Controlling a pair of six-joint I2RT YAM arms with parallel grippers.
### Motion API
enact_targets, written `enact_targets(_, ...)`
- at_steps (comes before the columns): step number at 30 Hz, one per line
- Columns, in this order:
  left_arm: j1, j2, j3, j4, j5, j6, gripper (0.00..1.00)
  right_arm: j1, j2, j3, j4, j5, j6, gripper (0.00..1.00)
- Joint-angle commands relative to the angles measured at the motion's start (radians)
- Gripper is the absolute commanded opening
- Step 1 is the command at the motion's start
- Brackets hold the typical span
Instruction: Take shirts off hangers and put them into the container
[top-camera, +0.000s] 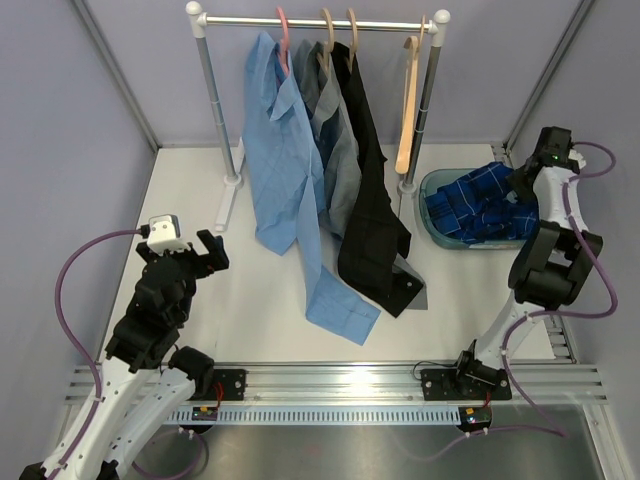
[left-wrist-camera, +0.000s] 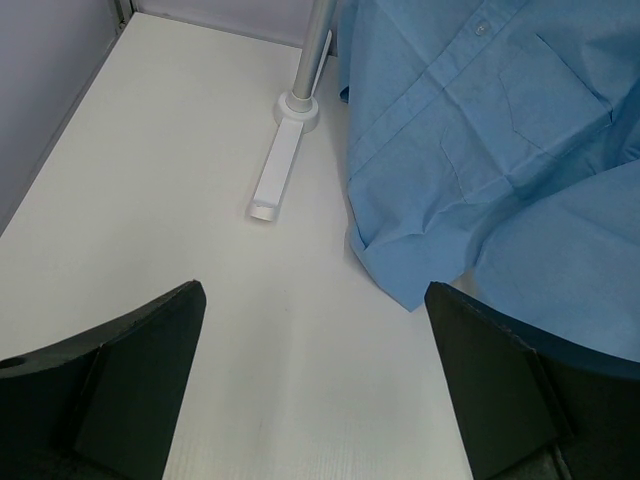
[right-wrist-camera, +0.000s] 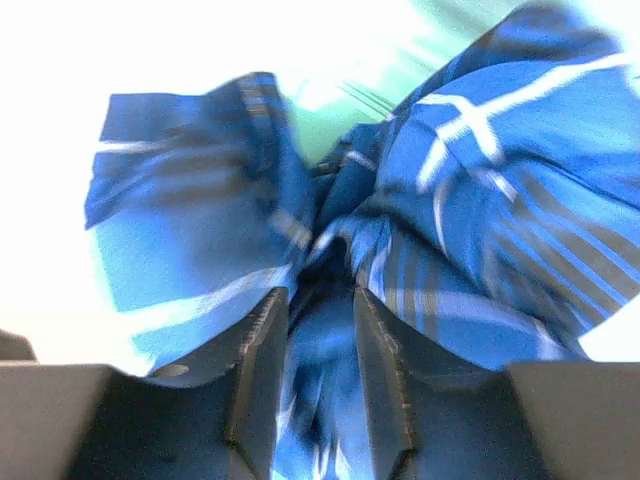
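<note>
Shirts (top-camera: 285, 160): three hang, one plaid shirt (top-camera: 480, 205) in the container (top-camera: 430, 195); left claw (top-camera: 212, 250) released, right claw (right-wrist-camera: 318, 300) indeterminate.

Lavender walls (top-camera: 40, 100), white tabletop (top-camera: 260, 310), white-and-steel rail stand (top-camera: 240, 20)

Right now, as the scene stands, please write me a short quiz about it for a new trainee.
1. True or false: the plaid shirt lies in the container.
2. How many shirts hang on the rail?
3. Which hanger is bare? A: the pink hanger. B: the wooden hanger at the right end. C: none.
Key: 1 true. 2 three: light blue, grey, black. 3 B.
</note>
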Motion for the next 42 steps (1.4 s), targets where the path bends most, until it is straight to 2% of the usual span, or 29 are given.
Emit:
enact_targets(1, 0.004, -0.001, -0.005, 0.046, -0.005, -0.002, 0.99, 0.009, -0.204, -0.025, -0.013, 0.027, -0.066, 0.46)
enact_targets(2, 0.004, -0.003, -0.005, 0.046, -0.005, -0.002, 0.99, 0.014, -0.23, -0.04, -0.01, 0.019, -0.072, 0.51)
enact_targets(4, 0.004, -0.001, -0.005, 0.046, -0.005, -0.002, 0.99, 0.018, -0.304, -0.105, -0.009, -0.01, -0.086, 0.54)
enact_targets(8, 0.004, -0.006, -0.005, 0.046, -0.008, -0.002, 0.99, 0.038, -0.44, -0.27, 0.036, -0.104, -0.101, 0.54)
enact_targets(12, 0.004, -0.006, -0.003, 0.046, -0.005, -0.004, 0.99, 0.058, -0.58, -0.508, 0.099, -0.214, -0.081, 0.54)
enact_targets(17, 0.005, -0.013, -0.003, 0.046, -0.002, -0.005, 0.99, 0.061, -0.649, -0.659, 0.163, -0.271, -0.069, 0.52)
enact_targets(23, 0.005, -0.013, -0.002, 0.046, 0.001, -0.004, 0.99, 0.061, -0.559, -0.625, 0.201, -0.297, -0.067, 0.42)
enact_targets(29, 0.004, -0.017, -0.005, 0.046, -0.009, -0.002, 0.99, 0.061, -0.418, -0.492, 0.217, -0.262, -0.037, 0.31)
enact_targets(33, 0.007, -0.014, -0.003, 0.046, -0.008, -0.001, 0.99, 0.06, -0.287, -0.39, 0.209, -0.214, -0.027, 0.31)
enact_targets(38, 0.005, -0.017, -0.003, 0.046, -0.009, -0.001, 0.99, 0.061, -0.094, -0.286, 0.12, -0.176, -0.049, 0.34)
enact_targets(42, 0.007, -0.015, -0.003, 0.046, -0.006, -0.001, 0.99, 0.061, -0.057, -0.281, 0.111, -0.153, -0.058, 0.38)
